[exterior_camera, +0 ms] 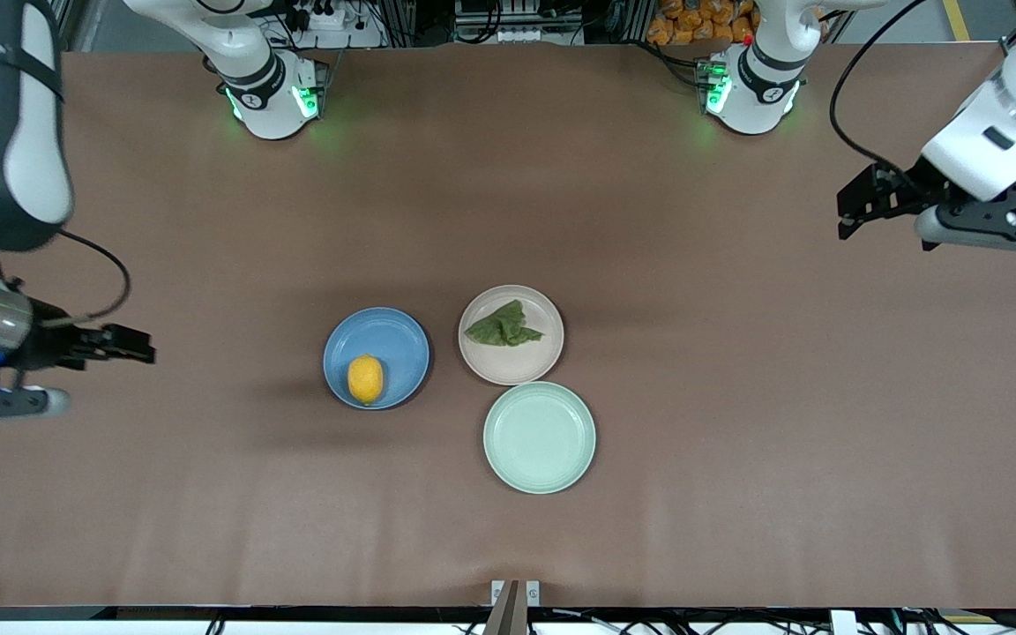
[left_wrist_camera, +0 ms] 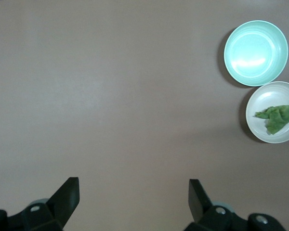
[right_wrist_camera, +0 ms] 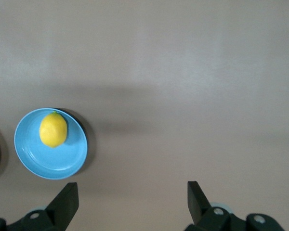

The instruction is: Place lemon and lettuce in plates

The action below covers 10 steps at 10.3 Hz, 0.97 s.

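Note:
The yellow lemon (exterior_camera: 365,379) (right_wrist_camera: 53,130) lies in the blue plate (exterior_camera: 389,339) (right_wrist_camera: 62,163), close to the rim nearest the front camera. The dark green lettuce (exterior_camera: 504,326) (left_wrist_camera: 278,117) rests on the beige-pink plate (exterior_camera: 508,366) (left_wrist_camera: 272,94), which stands beside the blue one toward the left arm's end. My right gripper (exterior_camera: 142,346) (right_wrist_camera: 132,187) hangs open and empty over bare table at the right arm's end. My left gripper (exterior_camera: 845,212) (left_wrist_camera: 133,185) is open and empty too, raised over the left arm's end, well away from the plates.
An empty pale mint-green plate (exterior_camera: 540,437) (left_wrist_camera: 255,53) sits touching the beige-pink plate, nearer to the front camera. Brown table surface (exterior_camera: 737,441) stretches wide around the three plates. The arm bases stand along the table's edge farthest from the camera.

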{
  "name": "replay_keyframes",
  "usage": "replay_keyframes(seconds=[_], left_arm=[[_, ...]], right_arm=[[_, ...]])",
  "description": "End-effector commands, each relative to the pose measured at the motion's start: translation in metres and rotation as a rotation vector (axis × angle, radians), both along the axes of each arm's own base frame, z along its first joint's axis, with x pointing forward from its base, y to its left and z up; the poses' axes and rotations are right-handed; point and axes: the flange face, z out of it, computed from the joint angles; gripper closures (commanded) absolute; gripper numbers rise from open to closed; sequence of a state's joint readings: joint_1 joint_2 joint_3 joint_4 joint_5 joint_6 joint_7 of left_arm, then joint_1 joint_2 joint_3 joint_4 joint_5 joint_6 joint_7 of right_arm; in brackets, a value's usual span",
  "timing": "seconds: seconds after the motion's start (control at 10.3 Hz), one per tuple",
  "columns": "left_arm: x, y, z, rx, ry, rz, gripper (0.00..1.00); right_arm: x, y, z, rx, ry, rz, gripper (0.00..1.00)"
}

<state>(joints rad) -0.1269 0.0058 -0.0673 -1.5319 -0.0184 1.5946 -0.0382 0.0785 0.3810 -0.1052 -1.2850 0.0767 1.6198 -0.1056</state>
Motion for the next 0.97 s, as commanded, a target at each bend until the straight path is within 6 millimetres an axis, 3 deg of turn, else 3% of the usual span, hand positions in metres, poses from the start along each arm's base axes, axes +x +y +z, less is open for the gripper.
replay_keyframes(seconds=[0.0,0.19,0.39,0.68,0.87], left_arm=[[-0.004,0.004,0.009,-0.026,0.040,-0.011,0.00],[-0.008,0.006,0.014,-0.021,0.058,-0.007,0.00],[-0.009,0.006,0.014,-0.008,0.055,0.012,0.00],[-0.011,-0.003,0.015,0.054,0.039,0.037,0.00],[-0.010,0.000,0.016,0.048,0.037,0.030,0.00]], right_arm=[[-0.044,-0.036,0.024,0.011,-0.004,-0.027,0.00],[-0.068,-0.058,0.048,0.028,-0.031,-0.067,0.00],[-0.095,-0.061,0.068,0.032,-0.052,-0.080,0.00],[-0.109,-0.065,0.058,0.033,-0.034,-0.087,0.00],[-0.115,-0.062,0.063,0.032,-0.040,-0.079,0.00]])
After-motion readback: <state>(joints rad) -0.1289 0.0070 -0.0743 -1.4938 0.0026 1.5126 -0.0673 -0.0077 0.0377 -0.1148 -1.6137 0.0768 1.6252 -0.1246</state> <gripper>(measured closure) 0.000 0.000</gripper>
